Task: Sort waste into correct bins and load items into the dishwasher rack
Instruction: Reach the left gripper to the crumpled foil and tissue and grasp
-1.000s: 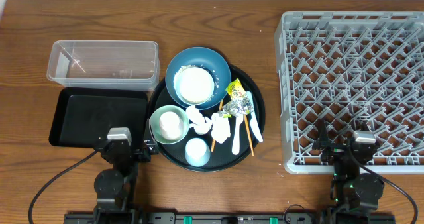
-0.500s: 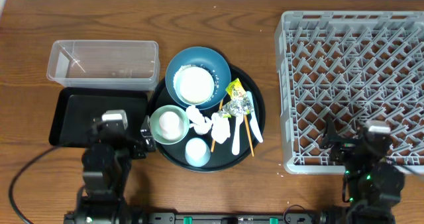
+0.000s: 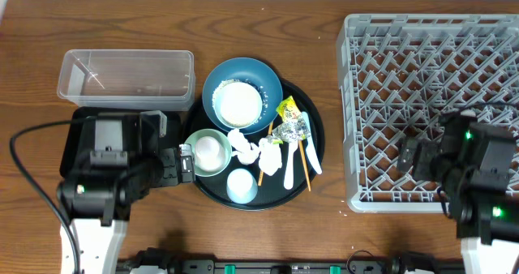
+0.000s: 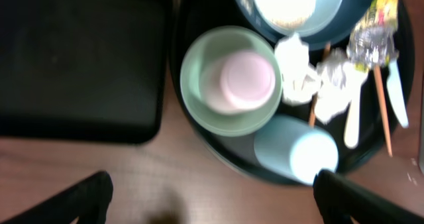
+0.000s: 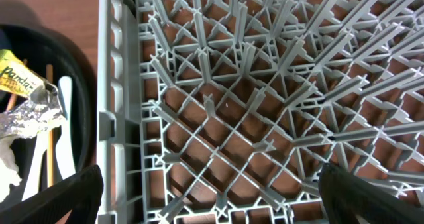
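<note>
The round black tray (image 3: 315, 126) holds a dark blue dish (image 3: 258, 76) with a white bowl in it, a pale green bowl (image 3: 195, 144) with a cup inside, a light-blue cup (image 3: 242, 185), white tissue pieces (image 3: 250, 149), a yellow-and-silver wrapper (image 3: 289, 118), chopsticks (image 3: 304, 164) and pale spoons (image 3: 289, 165). My left gripper (image 3: 180, 162) is open and empty, just left of the green bowl (image 4: 199, 98). My right gripper (image 3: 409, 154) is open and empty above the front-left part of the grey rack (image 3: 434, 71); pegs show between its fingers (image 5: 212, 204).
The clear tub (image 3: 126, 78) stands at the back left. The shallow black rectangular tray (image 3: 81, 128) lies in front of it, partly under my left arm. The rack's left wall (image 5: 109, 85) stands next to the round tray's right edge.
Both arms have risen a little. The left gripper now hovers by the green bowl, and the right one is over the rack. No object has moved.
</note>
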Available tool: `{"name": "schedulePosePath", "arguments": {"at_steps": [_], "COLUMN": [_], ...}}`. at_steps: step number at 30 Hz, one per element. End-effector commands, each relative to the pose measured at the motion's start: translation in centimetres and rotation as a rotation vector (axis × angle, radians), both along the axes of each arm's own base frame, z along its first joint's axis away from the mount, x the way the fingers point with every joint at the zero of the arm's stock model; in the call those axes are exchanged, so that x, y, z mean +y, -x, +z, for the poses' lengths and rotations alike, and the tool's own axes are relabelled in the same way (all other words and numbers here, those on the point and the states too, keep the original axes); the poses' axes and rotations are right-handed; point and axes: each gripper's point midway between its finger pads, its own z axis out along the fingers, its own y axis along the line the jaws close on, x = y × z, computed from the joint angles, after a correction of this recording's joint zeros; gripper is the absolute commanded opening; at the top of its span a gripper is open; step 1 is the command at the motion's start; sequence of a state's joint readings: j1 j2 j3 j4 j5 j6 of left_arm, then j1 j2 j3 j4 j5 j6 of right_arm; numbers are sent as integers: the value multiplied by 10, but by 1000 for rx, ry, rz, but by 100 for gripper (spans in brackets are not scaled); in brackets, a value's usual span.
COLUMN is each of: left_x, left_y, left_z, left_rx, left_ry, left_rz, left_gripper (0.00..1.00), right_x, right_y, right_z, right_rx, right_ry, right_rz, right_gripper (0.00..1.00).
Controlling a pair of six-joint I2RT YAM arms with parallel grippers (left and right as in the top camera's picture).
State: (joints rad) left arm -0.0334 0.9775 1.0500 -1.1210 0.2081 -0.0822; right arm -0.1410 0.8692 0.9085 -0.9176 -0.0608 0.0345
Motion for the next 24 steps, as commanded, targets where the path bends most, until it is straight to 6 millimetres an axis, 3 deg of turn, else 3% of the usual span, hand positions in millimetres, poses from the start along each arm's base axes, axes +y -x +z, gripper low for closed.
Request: {"name": "schedulePosePath", "arguments": {"at_steps": [1, 5, 13, 17, 24], "left_x": [-2, -7, -26, -52, -117], "left_y": [1, -5, -39, -59, -86], "left_z": [5, 7, 14, 4, -27], "left_rx": [44, 24, -48, -25, -13], "left_ry": [21, 50, 107, 106, 58], "left_rz": [6, -7, -28, -114, -298], "left_gripper": [98, 98, 98, 98, 98], "right_x": [11, 19, 18, 18, 18], "right_y": [-8, -9, -10, -10, -9], "right_z": [5, -1, 0, 0, -1], "right_rx": [14, 39, 33, 34, 38], "right_ry": [-54, -97, -93, -96, -98], "right_rz": [31, 61, 57, 54, 52], "right_gripper": [99, 99, 99, 99, 99]}}
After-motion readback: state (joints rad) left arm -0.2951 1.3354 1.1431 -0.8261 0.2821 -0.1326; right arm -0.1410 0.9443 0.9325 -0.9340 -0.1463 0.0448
